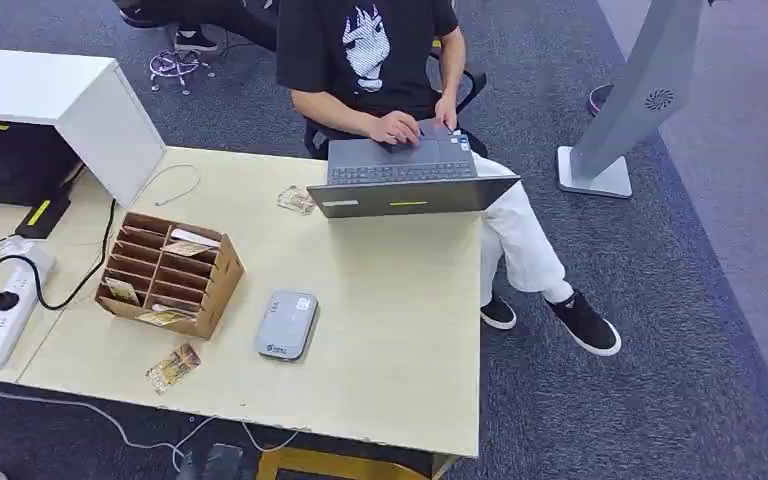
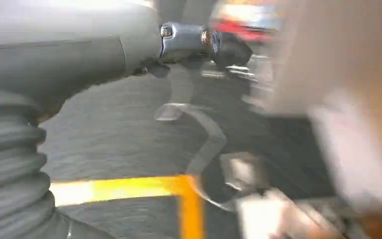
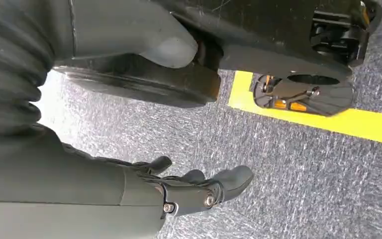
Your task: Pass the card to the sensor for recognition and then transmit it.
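While neither arm reaches over the table [image 1: 400, 330] in the head view, the card [image 1: 172, 368] lies flat near the front edge, just in front of the cardboard sorter box [image 1: 167, 273] and to the left of the grey sensor [image 1: 286, 324]. It looks thin, light and fairly stiff, possibly in a glossy sleeve, so it would likely be slippery and hard to lift off a flat top; my guess is that the best hold is a pinch at the edge, perhaps after sliding it toward the table's front edge. More cards [image 1: 192, 243] sit in the box slots, and another small packet [image 1: 297, 200] lies near the laptop [image 1: 405, 180], where a seated person [image 1: 380, 60] is typing. A power strip [image 1: 5, 300] with its cables lies at the far left, well apart from the card. The box stands close behind the card and could crowd an approach from above; the way from card to sensor looks open.

From the left wrist, the picture is blurred: the left hand [image 2: 194, 47] shows only one jointed digit with a dark tip clearly over grey carpet, with no held object in view.

From the right wrist, the right hand [image 3: 189, 186] hangs above the carpet and a yellow floor line [image 3: 328, 119], fingers loosely spread, holding nothing.
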Robot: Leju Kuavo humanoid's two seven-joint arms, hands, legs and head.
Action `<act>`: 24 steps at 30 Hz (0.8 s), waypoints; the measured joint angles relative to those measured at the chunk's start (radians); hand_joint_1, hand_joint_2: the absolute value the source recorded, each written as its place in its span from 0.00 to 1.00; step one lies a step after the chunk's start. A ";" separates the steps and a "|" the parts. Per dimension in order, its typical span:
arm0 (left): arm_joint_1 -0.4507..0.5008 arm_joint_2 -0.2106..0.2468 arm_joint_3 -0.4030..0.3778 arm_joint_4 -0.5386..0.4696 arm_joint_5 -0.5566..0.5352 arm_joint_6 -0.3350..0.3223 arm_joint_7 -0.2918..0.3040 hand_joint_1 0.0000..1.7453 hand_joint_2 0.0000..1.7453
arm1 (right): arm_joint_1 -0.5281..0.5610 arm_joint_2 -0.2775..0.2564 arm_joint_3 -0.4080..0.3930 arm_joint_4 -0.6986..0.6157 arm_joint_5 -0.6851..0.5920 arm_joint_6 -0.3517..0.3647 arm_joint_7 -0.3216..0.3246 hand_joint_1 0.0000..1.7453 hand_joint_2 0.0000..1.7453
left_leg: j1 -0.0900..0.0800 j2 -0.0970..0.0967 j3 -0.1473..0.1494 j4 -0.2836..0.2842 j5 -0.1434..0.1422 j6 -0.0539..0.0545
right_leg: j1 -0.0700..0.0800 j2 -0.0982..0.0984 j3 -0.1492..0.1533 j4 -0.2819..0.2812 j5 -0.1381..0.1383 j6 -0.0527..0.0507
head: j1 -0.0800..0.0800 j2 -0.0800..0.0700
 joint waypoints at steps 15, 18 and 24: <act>0.033 -0.120 0.456 -0.232 0.079 -0.002 0.000 0.00 1.00 | 0.002 0.001 -0.010 0.000 0.001 0.003 -0.004 0.00 1.00 | -0.001 0.000 0.000 0.000 -0.001 0.002 | 0.000 0.000 0.000 0.000 0.000 0.001 | 0.000 0.000; 0.034 -0.123 0.466 -0.240 0.080 -0.002 0.000 0.00 1.00 | 0.002 0.001 -0.012 0.000 0.001 0.003 -0.003 0.00 1.00 | -0.001 0.000 0.000 0.000 -0.001 0.002 | 0.000 0.000 0.000 0.000 0.000 0.001 | 0.000 0.000; 0.034 -0.128 0.478 -0.245 0.080 -0.002 0.000 0.00 1.00 | 0.002 0.001 -0.013 0.000 0.001 0.003 -0.003 0.00 1.00 | -0.001 0.000 0.000 0.000 -0.001 0.002 | 0.000 0.000 0.000 0.000 0.000 0.001 | 0.000 0.000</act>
